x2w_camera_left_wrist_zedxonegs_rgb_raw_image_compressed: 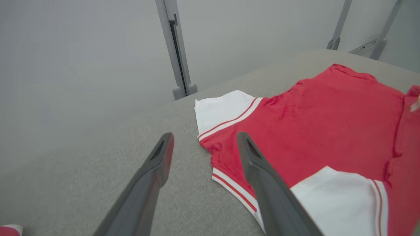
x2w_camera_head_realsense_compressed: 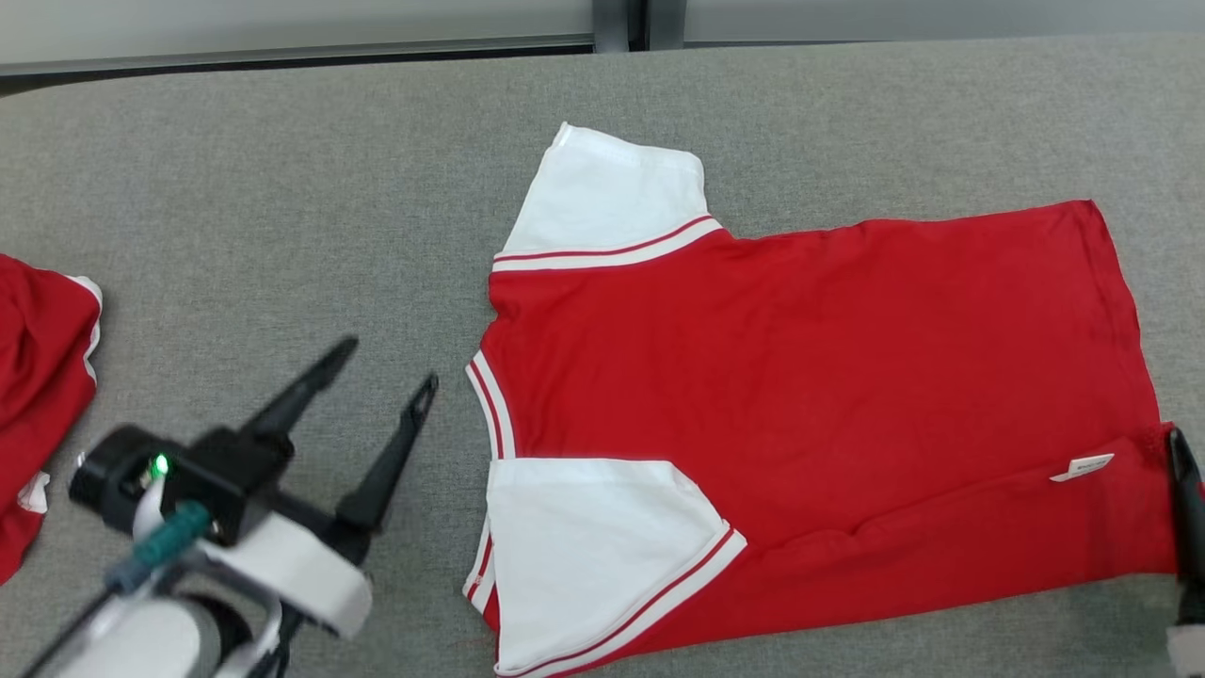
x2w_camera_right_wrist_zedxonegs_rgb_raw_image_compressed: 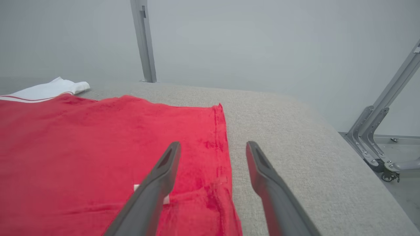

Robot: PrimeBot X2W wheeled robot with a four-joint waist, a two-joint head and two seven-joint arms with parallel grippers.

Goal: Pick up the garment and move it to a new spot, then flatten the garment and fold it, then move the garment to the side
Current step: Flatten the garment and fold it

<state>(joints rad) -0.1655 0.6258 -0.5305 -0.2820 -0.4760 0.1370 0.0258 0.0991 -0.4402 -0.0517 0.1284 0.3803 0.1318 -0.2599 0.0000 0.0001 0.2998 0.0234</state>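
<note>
The shirt (x2w_camera_head_realsense_compressed: 800, 377), red with white sleeves, lies spread on the grey table (x2w_camera_head_realsense_compressed: 282, 188), its near side folded over onto the body. The left claw (x2w_camera_head_realsense_compressed: 388, 364) hangs just beside the collar, fingers spread wide with nothing between them. The right claw (x2w_camera_right_wrist_zedxonegs_rgb_raw_image_compressed: 213, 146) is spread just as wide over the hem, also empty.

No legible text, brand, number or sign can be made out. One small white label (x2w_camera_head_realsense_compressed: 1083, 466) lies on the red garment (x2w_camera_head_realsense_compressed: 800, 377), close to its hem. The print on it is too small to read.
</note>
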